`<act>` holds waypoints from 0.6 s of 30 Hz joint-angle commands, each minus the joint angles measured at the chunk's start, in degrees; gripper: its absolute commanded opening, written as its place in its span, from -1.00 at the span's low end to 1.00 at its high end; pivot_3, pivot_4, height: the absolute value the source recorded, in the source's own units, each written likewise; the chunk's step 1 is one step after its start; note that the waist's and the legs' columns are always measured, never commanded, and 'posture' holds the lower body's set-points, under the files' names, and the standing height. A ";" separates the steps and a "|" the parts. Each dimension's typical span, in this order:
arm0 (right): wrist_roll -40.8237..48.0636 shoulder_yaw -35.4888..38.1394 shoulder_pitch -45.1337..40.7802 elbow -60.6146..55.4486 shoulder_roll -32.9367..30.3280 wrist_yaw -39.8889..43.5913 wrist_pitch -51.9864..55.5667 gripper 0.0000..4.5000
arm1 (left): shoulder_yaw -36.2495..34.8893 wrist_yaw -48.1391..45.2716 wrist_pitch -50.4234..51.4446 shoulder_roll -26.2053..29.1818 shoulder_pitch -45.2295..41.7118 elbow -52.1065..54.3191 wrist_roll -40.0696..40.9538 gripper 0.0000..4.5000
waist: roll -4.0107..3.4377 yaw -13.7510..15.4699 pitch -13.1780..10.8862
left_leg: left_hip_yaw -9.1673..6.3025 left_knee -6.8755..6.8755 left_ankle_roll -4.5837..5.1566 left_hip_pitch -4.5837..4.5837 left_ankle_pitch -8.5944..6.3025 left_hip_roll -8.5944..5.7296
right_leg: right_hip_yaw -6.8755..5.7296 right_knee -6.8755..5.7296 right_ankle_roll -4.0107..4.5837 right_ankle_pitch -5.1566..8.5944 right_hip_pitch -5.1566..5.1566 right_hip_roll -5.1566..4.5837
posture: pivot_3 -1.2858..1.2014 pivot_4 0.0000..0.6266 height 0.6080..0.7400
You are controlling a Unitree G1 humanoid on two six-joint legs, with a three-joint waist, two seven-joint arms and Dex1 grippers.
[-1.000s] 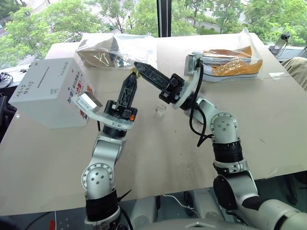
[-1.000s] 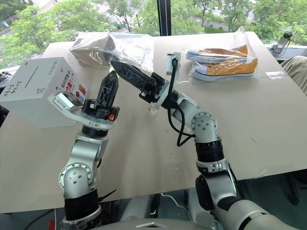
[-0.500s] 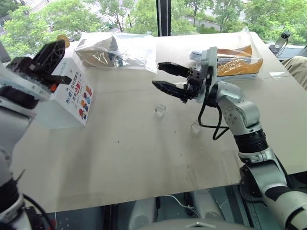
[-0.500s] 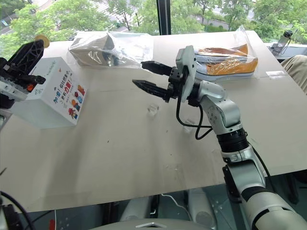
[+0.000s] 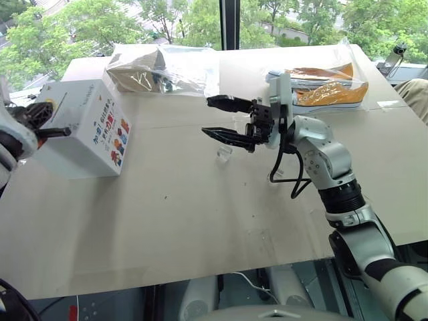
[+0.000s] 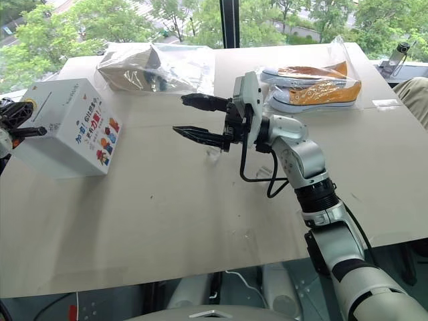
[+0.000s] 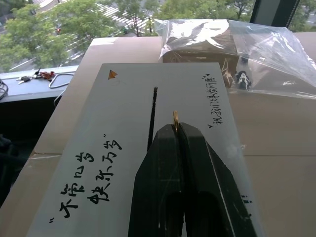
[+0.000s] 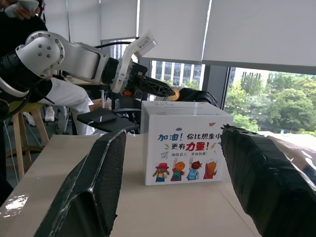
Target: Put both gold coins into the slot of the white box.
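The left gripper (image 7: 176, 129) hangs just above the top face of the white box (image 5: 83, 137), its two black fingers pressed together on one gold coin (image 7: 175, 119), which stands on edge between the tips. The slot (image 7: 152, 117) is a dark slit running down that top face, and the coin sits just beside it, not yet over it and not yet lowered in. From the right wrist view the same coin (image 8: 174, 93) shows above the box's top edge at the end of the left arm.

The right gripper (image 5: 217, 118) is well apart from the box, out over the table (image 5: 200, 214), with its fingers spread wide and nothing between them.

As a judgement, the task is in its first half: one coin is carried to the box but no coin can be seen going in, and whether one already lies inside cannot be told. The coin has yet to be lined up with the slot and released.

Counted: one white box, one slot, one gold coin in sight, the second nowhere I can make out. Two clear bags lie beyond the box, one holding orange shoes (image 5: 331, 90). At least one small clear cube (image 5: 224, 154) rests near the right gripper.
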State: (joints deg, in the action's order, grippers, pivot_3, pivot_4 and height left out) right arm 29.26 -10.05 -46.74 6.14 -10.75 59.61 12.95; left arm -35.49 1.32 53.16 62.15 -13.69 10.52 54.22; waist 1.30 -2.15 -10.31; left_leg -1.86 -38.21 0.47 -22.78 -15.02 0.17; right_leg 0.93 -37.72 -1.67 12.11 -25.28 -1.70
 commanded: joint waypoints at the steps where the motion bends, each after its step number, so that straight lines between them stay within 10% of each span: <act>1: -0.01 1.80 -1.51 -0.73 0.65 -0.03 -1.51 0.46 | 0.59 -1.78 -0.76 -0.49 -1.91 -0.89 -4.33 -1.00 | 0.00 0.01 0.00 | 0.00 0.00 0.00 0.00 0.00 0.00 | 0.00 0.00 0.00 0.00 0.00 -0.13 | 0.03 -0.52 1.00; 18: -0.74 2.50 -0.36 -1.73 1.11 -1.17 -1.50 0.46 | 5.84 -7.23 2.04 -3.87 -9.36 -12.77 -17.37 -1.00 | 0.00 -0.28 0.03 | 0.05 0.01 0.14 0.04 -0.08 -0.02 | 0.04 -0.16 0.00 -0.01 -0.07 -0.23 | 0.03 -0.52 1.00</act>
State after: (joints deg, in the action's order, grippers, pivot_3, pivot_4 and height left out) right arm 28.19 -8.96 -46.71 6.79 -9.75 58.48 12.18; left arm -29.20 -6.01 53.53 58.20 -24.21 -1.24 38.94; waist 1.30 -2.43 -10.28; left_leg -1.81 -38.20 0.65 -22.73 -15.12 0.15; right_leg 0.98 -37.89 -1.67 12.10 -25.36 -1.93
